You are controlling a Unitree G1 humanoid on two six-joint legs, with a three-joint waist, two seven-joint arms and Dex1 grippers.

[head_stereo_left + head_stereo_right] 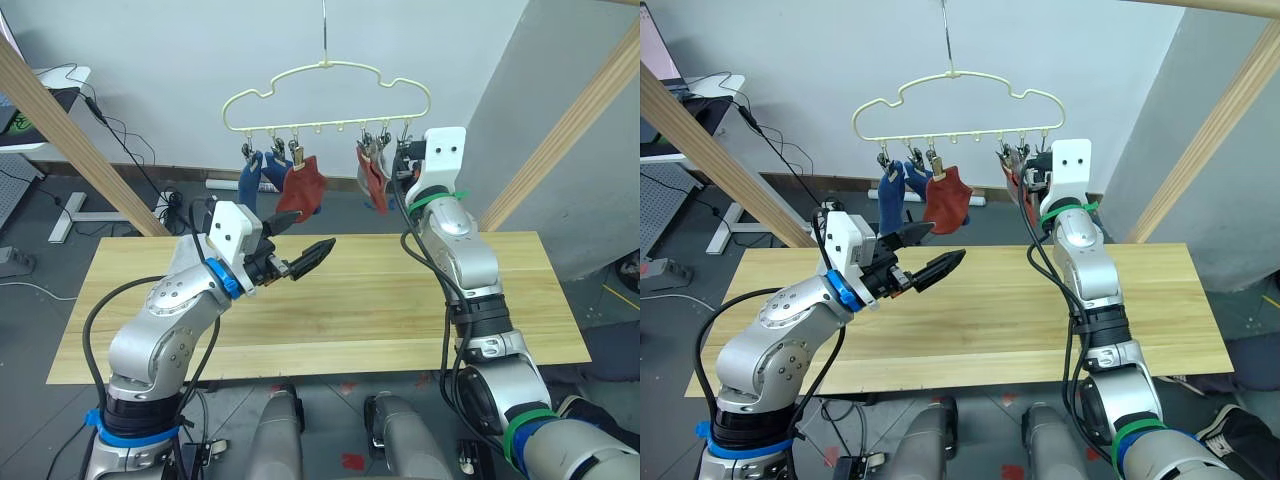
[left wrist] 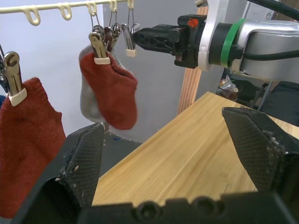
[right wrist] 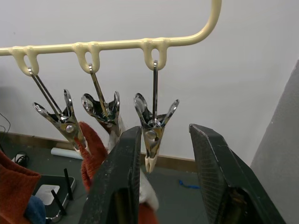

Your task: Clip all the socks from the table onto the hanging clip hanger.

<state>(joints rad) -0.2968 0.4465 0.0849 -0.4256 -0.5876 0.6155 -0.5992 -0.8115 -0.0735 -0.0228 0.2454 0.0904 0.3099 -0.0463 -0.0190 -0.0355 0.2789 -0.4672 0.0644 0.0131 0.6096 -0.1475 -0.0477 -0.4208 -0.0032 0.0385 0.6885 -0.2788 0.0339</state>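
Note:
The pale-yellow clip hanger (image 1: 327, 82) hangs above the far edge of the table (image 1: 330, 300). Socks are clipped on it: two blue socks (image 1: 256, 176) and a rust red sock (image 1: 302, 188) on the left, a second rust red sock (image 2: 111, 88) over a grey sock (image 2: 86, 102) on the right. My left gripper (image 1: 315, 232) is open and empty above the table, below the left socks. My right gripper (image 3: 163, 133) is raised to the hanger's right end, open, with the bare end clip (image 3: 152, 133) between its fingers.
Slanted wooden poles of the frame stand at the left (image 1: 70, 130) and the right (image 1: 570, 130) behind the table. A desk with cables (image 1: 45, 95) is at the far left. Bare loops (image 1: 330, 127) sit mid-hanger.

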